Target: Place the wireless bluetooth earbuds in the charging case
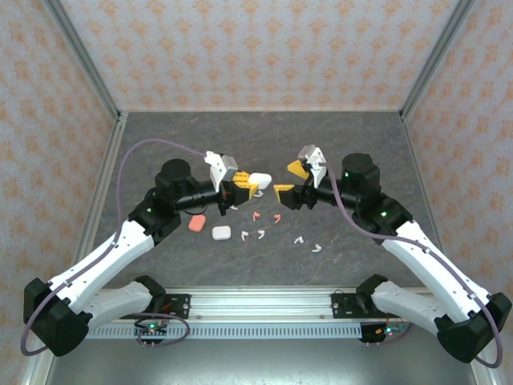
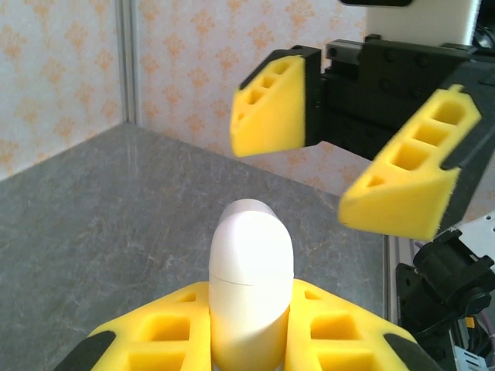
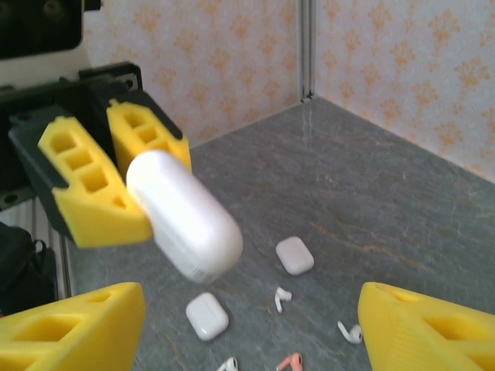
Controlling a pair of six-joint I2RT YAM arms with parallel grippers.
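Position of charging case (image 1: 258, 180): white, lid shut, raised above the table (image 1: 353, 140) near scene centre, well apart from everything lying below.
Long axis of charging case: roughly level, running left to right with a slight lean toward the far side; rounded lid end pointing right, base end buried in the grip; lid seam plain in the left wrist view.
Grip of left hand (image 1: 243, 189): pressed tight on the base half of the charging case, one yellow finger (image 2: 166, 325) against each side.
State of right hand (image 1: 290, 181): spread wide, nothing between the fingers, facing left, just right of the lid end and apart from it; one finger farther, one nearer.
Spread of earbuds (image 1: 261, 234): loose on the table, on the near side of both hands, scattered in a rough band from below the left hand out to the right.
Pair of coral earbuds (image 1: 256, 216): close together with a small gap, in the middle of that band, almost under the space between the hands.
Direction of earbuds: mixed, the stems pointing different ways.
Place of coral case (image 1: 195, 222): flat on the table, left of the earbuds, below the left hand.
Place of white case (image 1: 221, 233): flat on the table, just right of and nearer than the coral case, beside the leftmost earbuds.
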